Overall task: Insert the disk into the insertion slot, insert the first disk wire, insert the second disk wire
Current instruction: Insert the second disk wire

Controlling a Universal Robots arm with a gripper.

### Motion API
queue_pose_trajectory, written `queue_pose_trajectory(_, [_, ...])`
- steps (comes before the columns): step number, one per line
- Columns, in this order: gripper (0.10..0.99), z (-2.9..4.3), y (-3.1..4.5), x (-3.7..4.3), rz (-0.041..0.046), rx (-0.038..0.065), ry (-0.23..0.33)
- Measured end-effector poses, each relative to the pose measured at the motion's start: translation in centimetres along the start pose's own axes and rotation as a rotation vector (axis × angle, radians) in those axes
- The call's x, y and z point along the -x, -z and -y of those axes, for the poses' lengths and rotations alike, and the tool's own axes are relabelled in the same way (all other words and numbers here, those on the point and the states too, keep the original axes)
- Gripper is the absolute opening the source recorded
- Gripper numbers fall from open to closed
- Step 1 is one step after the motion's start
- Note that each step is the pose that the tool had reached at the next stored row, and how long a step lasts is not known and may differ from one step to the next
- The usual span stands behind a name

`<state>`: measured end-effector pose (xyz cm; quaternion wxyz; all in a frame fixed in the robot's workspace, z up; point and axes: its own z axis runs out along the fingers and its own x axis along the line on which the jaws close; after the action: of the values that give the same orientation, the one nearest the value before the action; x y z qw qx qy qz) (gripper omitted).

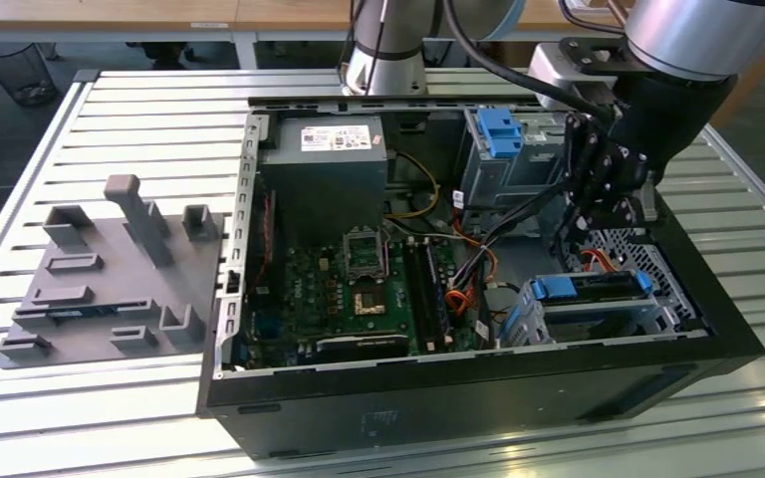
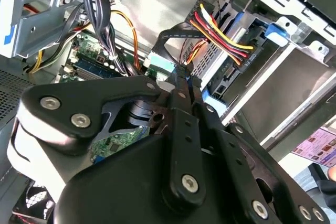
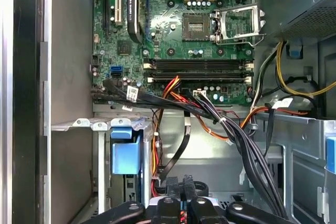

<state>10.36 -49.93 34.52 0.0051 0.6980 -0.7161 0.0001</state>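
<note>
Landmark: the insertion slot [image 1: 593,311], a silver-grey ribbed cage at the near corner of the open computer case [image 1: 489,378], on the exterior view's right.

1. The disk [image 1: 596,287]. Its blue carrier frame is seen lying within the insertion slot, level with the cage's upper edge. The first step is judged done. In the first wrist view the blue frame [image 3: 126,153] is seen inside the cage walls.

2. Coloured wire bundle [image 2: 223,35], red, yellow and black. In the second wrist view it is seen running to a black connector at the disk's rear edge; it appears seated, though the seating cannot be confirmed.

3. Flat black cable [image 2: 176,35]. It is seen looping just beside the slot, with its end at the tips of the gripper. Whether it is already plugged in cannot be told; this wire step is judged to be in hand.

4. The gripper [image 2: 181,74]. It is held beside the slot, inside the case. The jaws are drawn nearly together, and a thin dark piece, apparently the cable's end, is pinched between them. In the first wrist view the fingertips [image 3: 169,203] are seen close together over the same cable.

5. Motherboard [image 1: 356,289]. It lies beyond the slot, toward the case's middle.

6. Taller metal bay with blue latch [image 1: 502,134]. It stands behind the slot, untouched.

7. Grey fixture plate [image 1: 104,289]. It rests on the slatted table [image 1: 130,129], well apart from the slot.
</note>
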Motion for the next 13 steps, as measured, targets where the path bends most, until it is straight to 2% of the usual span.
queue_pose_trajectory(4, [0.149,0.17,0.0,0.02,0.0005,0.0,0.0])
queue_pose_trajectory(5, [0.149,0.2,-0.01,-0.01,0.007,0.0,0.0])
queue_pose_trajectory(7, [0.149,0.21,-0.01,-0.17,0.0275,0.001,0.0])
queue_pose_trajectory(8, [0.149,0.22,-0.01,-0.25,0.0327,0.001,0.0])
queue_pose_trajectory(13, [0.149,0.24,-0.02,-0.83,0.0346,0.001,0.0])
